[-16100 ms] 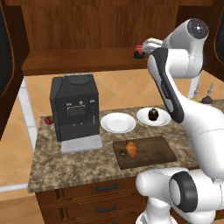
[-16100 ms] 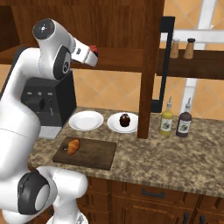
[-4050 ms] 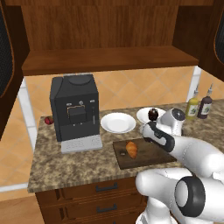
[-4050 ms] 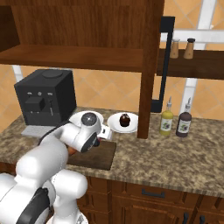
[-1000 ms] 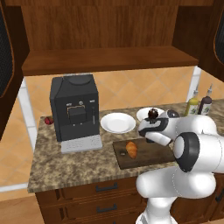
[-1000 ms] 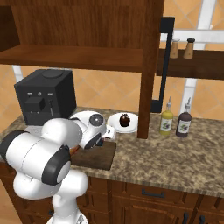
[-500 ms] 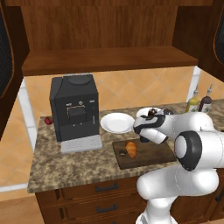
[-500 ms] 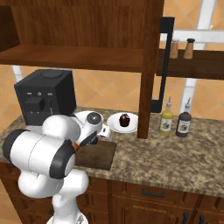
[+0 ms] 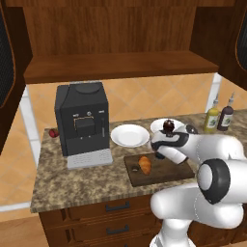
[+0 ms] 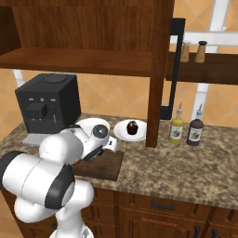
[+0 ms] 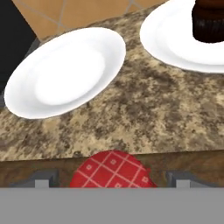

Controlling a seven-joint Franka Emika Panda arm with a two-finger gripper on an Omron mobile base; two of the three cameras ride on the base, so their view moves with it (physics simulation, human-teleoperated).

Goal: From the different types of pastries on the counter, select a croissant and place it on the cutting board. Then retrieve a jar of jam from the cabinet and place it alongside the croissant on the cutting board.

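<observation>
Our jaws stood apart, straddling the jar [image 11: 113, 169] on the board [image 9: 164, 174], near the croissant [image 9: 144, 164]. We judged the jar small, rigid, slick and tippy; grip its body below the lid.

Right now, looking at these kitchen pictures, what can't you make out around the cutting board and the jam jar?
- Jar of jam: in the hand view just its red checked lid shows; the body is cut off by the bottom edge.
- Cutting board: in the right base view the arm covers most of it, hiding the croissant.
- Hand: fingertips barely show, so contact with the jar is unclear.
</observation>
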